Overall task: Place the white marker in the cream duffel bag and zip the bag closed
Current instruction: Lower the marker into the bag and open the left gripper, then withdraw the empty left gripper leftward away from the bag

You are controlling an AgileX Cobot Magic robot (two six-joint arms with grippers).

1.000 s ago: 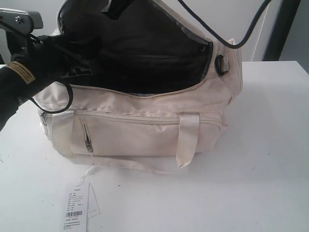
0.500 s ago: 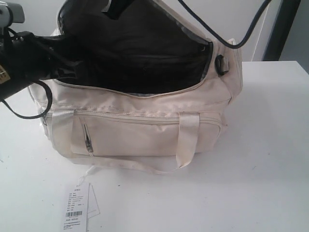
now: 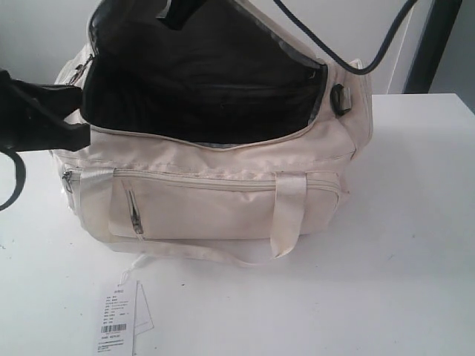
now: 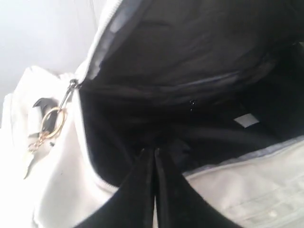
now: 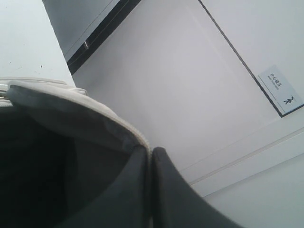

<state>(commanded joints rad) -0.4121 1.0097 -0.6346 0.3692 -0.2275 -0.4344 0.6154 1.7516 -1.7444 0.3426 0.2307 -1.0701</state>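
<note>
The cream duffel bag (image 3: 223, 200) lies on the white table with its top zip wide open and the black lining (image 3: 200, 89) showing. My right gripper (image 5: 151, 151) is shut on the bag's zip edge (image 5: 137, 135) and holds the far flap up; in the exterior view it is at the top (image 3: 174, 11). My left gripper (image 4: 154, 152) is shut with nothing in it, just outside the bag's left end (image 3: 67, 119). The white marker is not in view; a small pale patch (image 4: 247, 120) lies deep in the lining, and I cannot tell what it is.
A white barcode paper tag (image 3: 119, 319) lies on the table (image 3: 401, 259) in front of the bag. A webbing handle (image 3: 286, 215) hangs down the front. A black cable (image 3: 386, 37) runs above the right end, near a strap ring (image 3: 341, 99).
My left arm has pulled back to the left, out of the bag's opening, leaving more of the left end of the bag uncovered. The right gripper and the flap have stayed put.
</note>
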